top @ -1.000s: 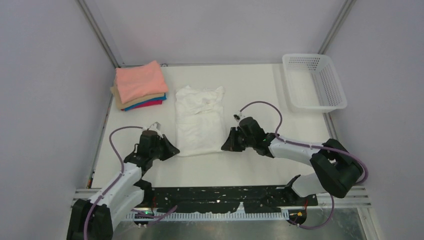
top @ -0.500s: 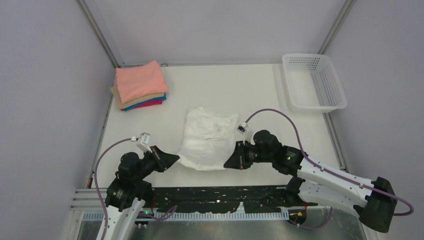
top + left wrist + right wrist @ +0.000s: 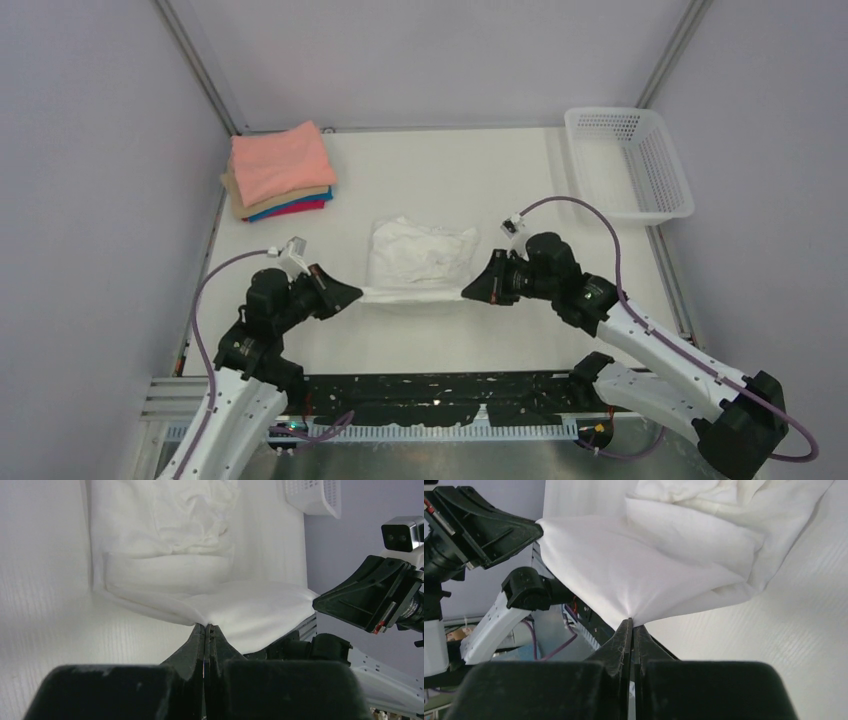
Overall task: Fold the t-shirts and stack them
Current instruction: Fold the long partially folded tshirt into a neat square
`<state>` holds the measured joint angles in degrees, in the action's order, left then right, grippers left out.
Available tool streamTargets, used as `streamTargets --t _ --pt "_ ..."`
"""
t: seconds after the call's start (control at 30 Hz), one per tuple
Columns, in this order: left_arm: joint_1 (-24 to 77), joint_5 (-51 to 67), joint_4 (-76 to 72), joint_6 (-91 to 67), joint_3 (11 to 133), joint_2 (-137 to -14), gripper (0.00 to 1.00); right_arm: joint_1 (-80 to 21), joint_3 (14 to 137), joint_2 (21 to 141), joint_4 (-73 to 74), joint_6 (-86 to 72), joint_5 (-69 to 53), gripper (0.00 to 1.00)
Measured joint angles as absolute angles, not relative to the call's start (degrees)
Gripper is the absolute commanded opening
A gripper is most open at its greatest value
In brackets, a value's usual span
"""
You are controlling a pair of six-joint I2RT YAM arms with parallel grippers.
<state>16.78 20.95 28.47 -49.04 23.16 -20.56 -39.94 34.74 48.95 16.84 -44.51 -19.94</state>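
Observation:
A white t-shirt point(image 3: 420, 258) lies half folded in the middle of the table, its print hidden. Its near hem is lifted and stretched between my two grippers. My left gripper point(image 3: 354, 294) is shut on the hem's left corner, seen in the left wrist view point(image 3: 206, 625) pinching white cloth point(image 3: 250, 610). My right gripper point(image 3: 467, 292) is shut on the right corner, also seen in the right wrist view point(image 3: 632, 622) on the cloth point(image 3: 639, 565). A stack of folded t-shirts point(image 3: 278, 170), salmon-pink on top of tan, blue and magenta, sits at the far left.
A white perforated plastic basket point(image 3: 628, 165) stands at the far right corner. Grey walls close in the table on the left, back and right. The black base rail point(image 3: 440, 385) runs along the near edge.
Both grippers have lifted the shirt's near hem off the table. The hem is now pulled taut between them.

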Motion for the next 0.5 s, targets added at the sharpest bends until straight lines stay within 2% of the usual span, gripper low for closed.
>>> streamTargets --t 0.5 --pt "16.69 12.21 16.27 -44.03 42.0 -52.71 0.0 -23.92 50.3 68.25 14.06 -38.28 -28.49 0.06"
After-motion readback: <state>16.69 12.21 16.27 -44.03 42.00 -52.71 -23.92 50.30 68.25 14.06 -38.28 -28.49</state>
